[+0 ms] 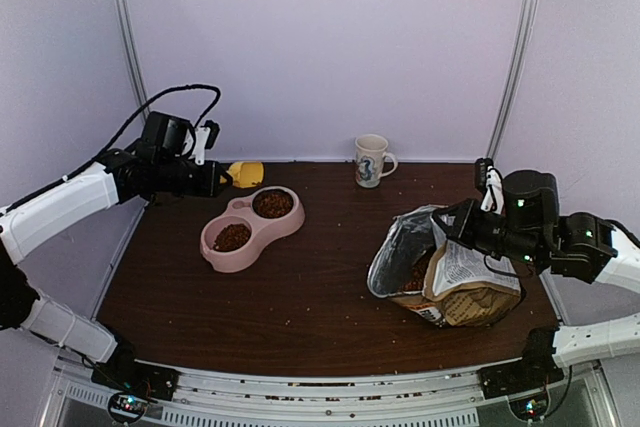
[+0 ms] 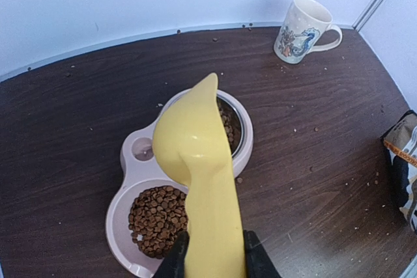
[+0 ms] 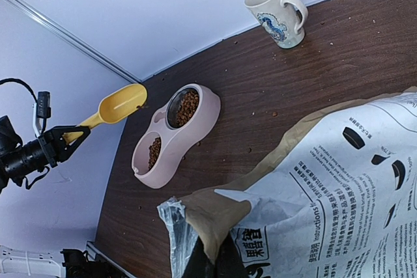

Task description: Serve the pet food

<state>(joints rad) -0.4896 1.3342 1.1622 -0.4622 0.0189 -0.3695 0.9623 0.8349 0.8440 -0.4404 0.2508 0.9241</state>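
Yellow scoop (image 2: 195, 161), pinched by the left gripper (image 2: 215, 256), hangs seemingly empty near the pink bowl (image 1: 215, 247), pet food (image 2: 156, 216) in both cups; the right gripper (image 3: 212, 264) clamps the bag (image 3: 339, 187) so it stands open.

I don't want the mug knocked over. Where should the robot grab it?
Probably pinch the mug by its rim, coming straight down: it stands upright with its mouth open, so one finger fits inside. Its handle points right, so clamp the opposite wall.

- Open tabletop (image 1: 320, 292) lies between the pink double bowl (image 1: 213, 259) and the bag (image 1: 470, 295).
- Yellow scoop (image 1: 246, 174) hangs near the bowl's far end.
- Mug (image 1: 372, 160) stands by the back wall.
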